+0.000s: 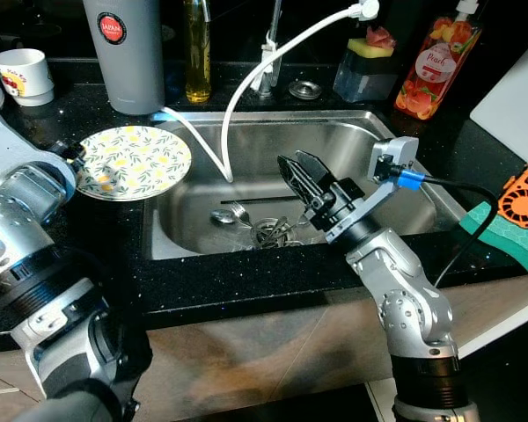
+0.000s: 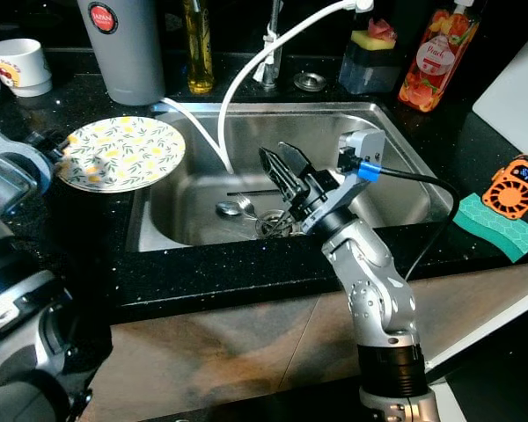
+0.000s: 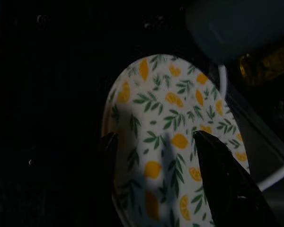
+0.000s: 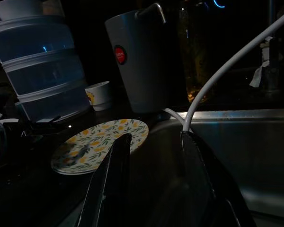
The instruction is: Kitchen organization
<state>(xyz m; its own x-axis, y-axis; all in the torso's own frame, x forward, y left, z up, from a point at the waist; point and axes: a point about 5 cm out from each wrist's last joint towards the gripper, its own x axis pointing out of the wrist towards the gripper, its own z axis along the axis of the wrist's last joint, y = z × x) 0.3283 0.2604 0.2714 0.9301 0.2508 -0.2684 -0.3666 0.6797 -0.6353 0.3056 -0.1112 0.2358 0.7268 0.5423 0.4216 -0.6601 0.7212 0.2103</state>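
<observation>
The right gripper point(image 1: 301, 176) hung over the middle of the sink point(image 1: 352, 141), its two black fingers apart and holding nothing. The left gripper point(image 3: 156, 156) sat at the sink's nine o'clock corner, fingers spread across the near edge of the lemon-print plate point(image 1: 132, 160); whether they actually pinched the rim could not be told.

The steel sink filled the centre of the black counter point(image 1: 62, 220). At its eleven o'clock stood a tall grey canister point(image 1: 123, 54), with a bottle of yellow oil point(image 1: 197, 53) just beside it toward twelve. The plate lay at ten o'clock, partly overhanging the basin's corner. A white hose point(image 1: 255, 75) curved from the tap at twelve o'clock down into the basin. At two o'clock stood a peach soap bottle point(image 1: 436, 61), and near it a sponge holder point(image 1: 367, 70). A white mug point(image 1: 22, 75) stood at far ten o'clock. A spoon point(image 1: 233, 213) lay by the drain point(image 1: 268, 230).
</observation>
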